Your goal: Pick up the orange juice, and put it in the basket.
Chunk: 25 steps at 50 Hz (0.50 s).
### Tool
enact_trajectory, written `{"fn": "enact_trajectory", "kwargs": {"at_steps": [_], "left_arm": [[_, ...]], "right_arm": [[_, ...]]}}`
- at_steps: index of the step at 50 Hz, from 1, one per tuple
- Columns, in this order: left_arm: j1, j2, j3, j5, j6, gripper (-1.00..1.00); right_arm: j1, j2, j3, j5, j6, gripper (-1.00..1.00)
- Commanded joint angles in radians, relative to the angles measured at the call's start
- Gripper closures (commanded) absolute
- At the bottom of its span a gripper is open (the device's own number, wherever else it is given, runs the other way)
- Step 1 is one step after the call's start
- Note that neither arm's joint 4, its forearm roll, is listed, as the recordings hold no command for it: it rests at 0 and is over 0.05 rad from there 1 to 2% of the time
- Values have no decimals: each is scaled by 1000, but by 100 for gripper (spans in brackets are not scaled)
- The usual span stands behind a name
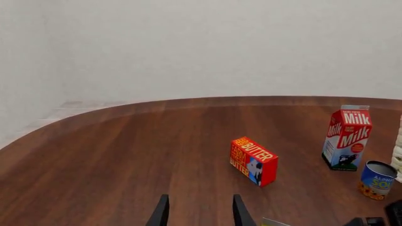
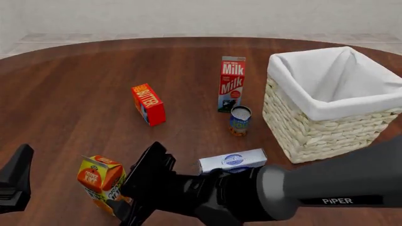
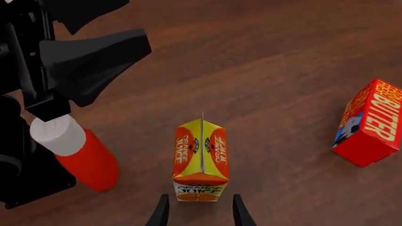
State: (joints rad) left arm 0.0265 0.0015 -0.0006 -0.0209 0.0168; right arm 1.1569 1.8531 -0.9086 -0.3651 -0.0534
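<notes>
Juice point(image 3: 201, 157), an upright yellow-orange gable-top carton at near left, stands just ahead of the right gripper point(image 3: 200, 212), jaws parted, gripping nothing.

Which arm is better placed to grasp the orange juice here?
Right. The right gripper is open and lined up with the orange juice, close in front of it. The left gripper points toward the butter box instead.

Round dark wooden table point(image 2: 75, 80); plain white wall point(image 1: 207, 42); pale tiled floor point(image 2: 37, 40)
</notes>
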Motion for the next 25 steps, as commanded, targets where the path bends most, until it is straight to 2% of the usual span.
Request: {"fn": "enact_trajectory", "kwargs": {"at_steps": [1,25], "left_arm": [[-1,0,0,1,0,-100],[-2,0,0,3,-1,-100]], "right_arm": [[2,24,-35,20,-8,-100],[4,98,-107,38,-8,-100]]}}
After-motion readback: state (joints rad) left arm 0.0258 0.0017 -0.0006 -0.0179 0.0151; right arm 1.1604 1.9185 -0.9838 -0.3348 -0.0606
